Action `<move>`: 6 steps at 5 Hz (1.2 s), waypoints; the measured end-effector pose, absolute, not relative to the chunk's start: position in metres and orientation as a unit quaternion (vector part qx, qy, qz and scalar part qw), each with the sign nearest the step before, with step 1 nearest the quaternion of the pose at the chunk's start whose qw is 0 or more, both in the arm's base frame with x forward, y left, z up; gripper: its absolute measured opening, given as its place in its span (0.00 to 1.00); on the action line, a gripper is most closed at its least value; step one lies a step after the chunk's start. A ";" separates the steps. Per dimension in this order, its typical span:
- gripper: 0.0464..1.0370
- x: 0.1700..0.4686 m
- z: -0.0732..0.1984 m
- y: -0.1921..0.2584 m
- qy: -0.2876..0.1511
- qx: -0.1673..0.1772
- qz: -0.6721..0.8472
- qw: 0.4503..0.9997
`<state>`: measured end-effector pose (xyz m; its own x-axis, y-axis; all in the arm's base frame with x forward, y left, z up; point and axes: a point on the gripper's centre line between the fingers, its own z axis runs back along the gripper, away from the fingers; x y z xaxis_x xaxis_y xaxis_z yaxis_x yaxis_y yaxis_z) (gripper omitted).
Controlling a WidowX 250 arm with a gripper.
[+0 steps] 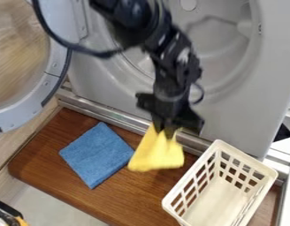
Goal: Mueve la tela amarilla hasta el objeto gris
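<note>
Near the middle of the camera view, the black gripper [164, 129] hangs down, shut on the top of the yellow cloth [157, 153]. The cloth droops below it in loose folds, between the blue cloth and the white basket; whether its lower edge touches the wooden board cannot be told. Behind the arm stands a large grey machine [242, 106] with a round opening, which may be the grey object.
The blue cloth [97, 154] lies flat on the brown wooden board [64, 128] at left. A white slatted basket [221, 190] stands at lower right. The machine's round door [50, 81] hangs open at upper left, and a metal ledge [112, 115] runs behind the board.
</note>
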<state>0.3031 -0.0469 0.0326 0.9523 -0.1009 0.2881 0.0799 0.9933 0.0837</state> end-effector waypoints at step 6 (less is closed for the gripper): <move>0.61 0.411 0.102 -0.020 -0.277 0.005 -0.042 0.960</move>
<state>0.4107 -0.0196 0.1016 0.8428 -0.0838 0.5317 0.0779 0.9964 0.0336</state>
